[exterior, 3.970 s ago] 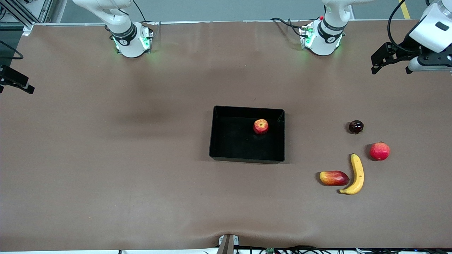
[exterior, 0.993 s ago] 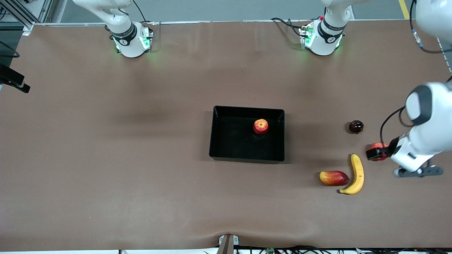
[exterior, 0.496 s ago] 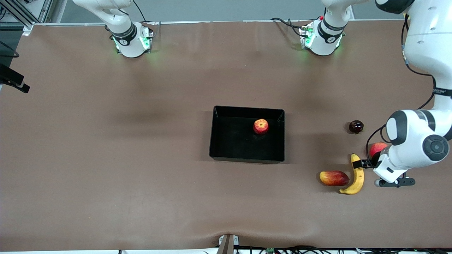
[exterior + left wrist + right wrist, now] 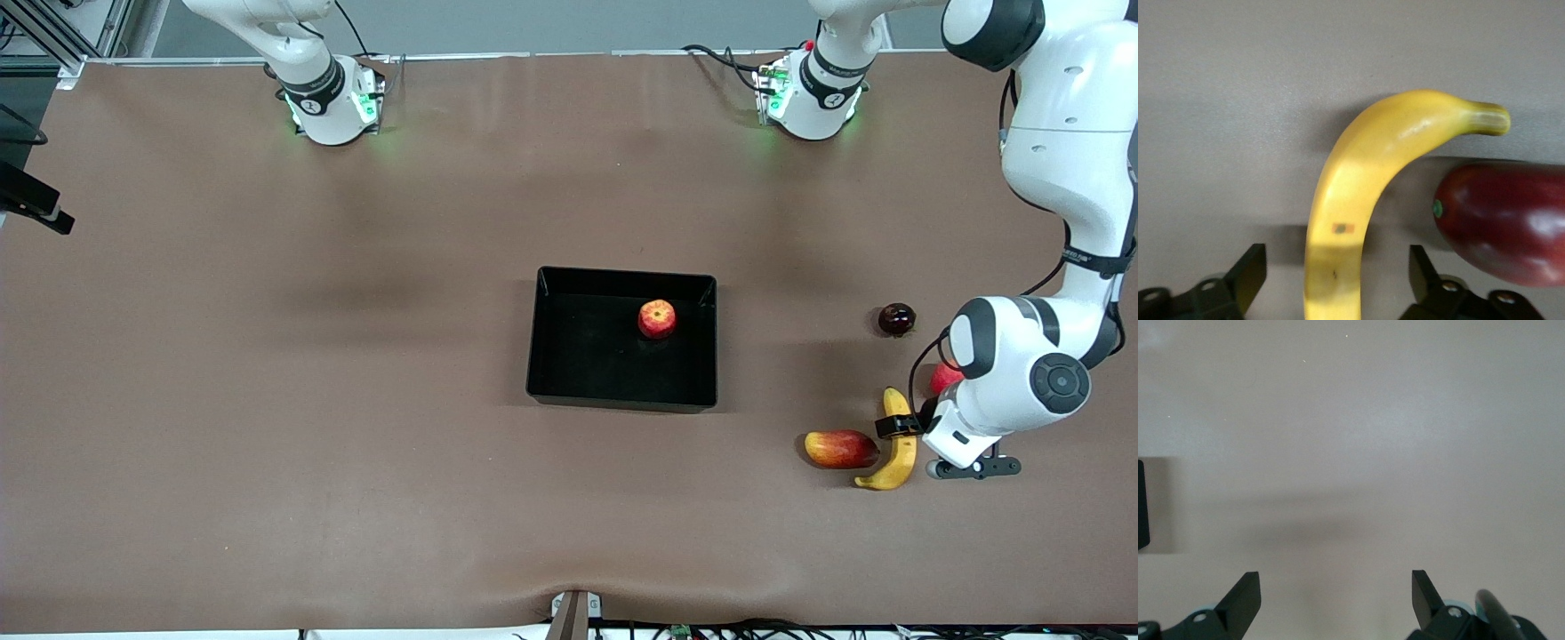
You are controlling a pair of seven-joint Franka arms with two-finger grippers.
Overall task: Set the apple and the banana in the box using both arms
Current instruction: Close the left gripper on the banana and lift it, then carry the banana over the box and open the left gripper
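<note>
Yellow, waxy-looking and curved, the banana (image 4: 1351, 207) lay on the worktop (image 4: 356, 400) between my left claw's (image 4: 1331, 280) open fingers; I judged it light, firm, slippery, best pinched mid-length. My right claw (image 4: 1331, 600) waited open over bare worktop. One banana, one apple (image 4: 657, 318) in the one box (image 4: 622, 398), one mango-like fruit (image 4: 840, 448) beside my left claw.
</note>
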